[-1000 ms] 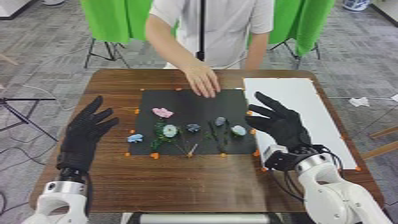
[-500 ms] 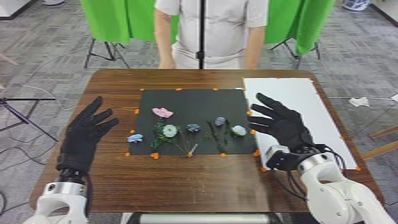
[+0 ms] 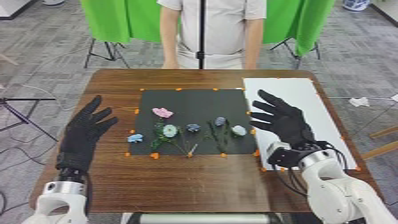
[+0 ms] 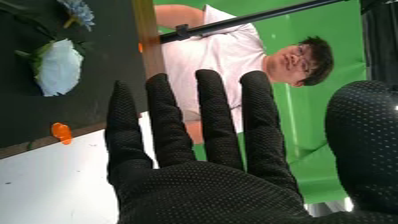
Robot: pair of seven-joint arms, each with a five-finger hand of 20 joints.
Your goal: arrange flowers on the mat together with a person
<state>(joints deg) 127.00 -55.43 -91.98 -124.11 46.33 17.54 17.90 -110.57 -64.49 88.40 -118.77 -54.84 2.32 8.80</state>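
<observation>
The left hand (image 3: 80,132) is open, its fingers loosely extended, with the white left arm (image 3: 57,206) behind it. The right hand (image 3: 286,125) is open too, fingers slightly spread, thumb apart, the white right arm (image 3: 336,192) behind.

Head vw: white L arm (image 3: 60,200) & white R arm (image 3: 336,195) cut off at btm edge. Part of flat white rectangular sheet (image 3: 298,95) hidden behind R hand (image 3: 289,125) & its arm. Thin green stems (image 3: 160,143) on flat black mat (image 3: 182,102) too small to tell apart. Small orange bits (image 3: 155,156): material unclear. R wrist vw: blue many-petalled flower (image 4: 78,11), mat, sheet & R hand all cut off by pic edges.
</observation>
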